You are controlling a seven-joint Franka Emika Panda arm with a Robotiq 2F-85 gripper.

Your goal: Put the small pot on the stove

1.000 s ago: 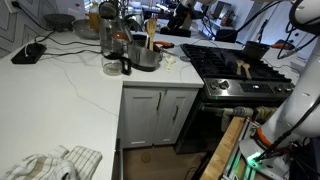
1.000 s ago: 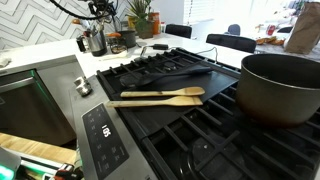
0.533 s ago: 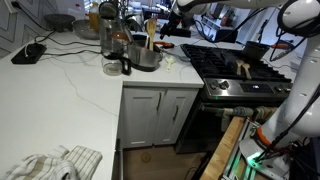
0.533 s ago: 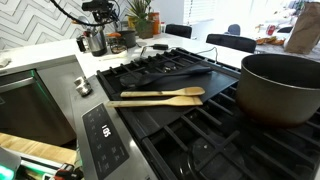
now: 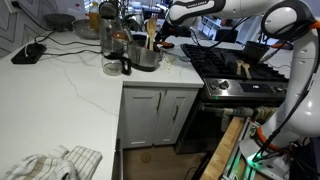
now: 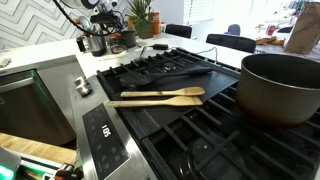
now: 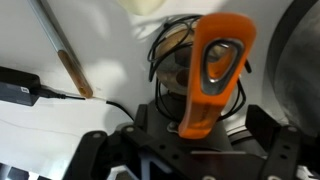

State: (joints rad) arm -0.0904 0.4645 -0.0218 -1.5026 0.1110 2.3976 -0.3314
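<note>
The small pot (image 7: 180,62) shows in the wrist view as a small dark round thing, partly hidden under an orange handle (image 7: 215,70). In an exterior view it is a small dark shape (image 5: 166,45) on the white counter between the steel pot and the stove (image 5: 235,68). My gripper (image 7: 190,150) is open, with its fingers wide apart straight above the pot and handle, touching neither. It hangs over that spot in both exterior views (image 5: 160,28) (image 6: 103,18). The stove's black grates (image 6: 190,120) fill the foreground of an exterior view.
A shiny steel pot (image 5: 146,56) with wooden spoons and a tall glass jug (image 5: 112,40) stand close beside the small pot. A large dark pot (image 6: 282,86), wooden spatulas (image 6: 160,97) and a black spatula (image 6: 185,70) lie on the stove. A cloth (image 5: 55,163) lies on the near counter.
The arm has come down lower above the counter near the steel pot. Nothing on the counter or the stove has moved.
</note>
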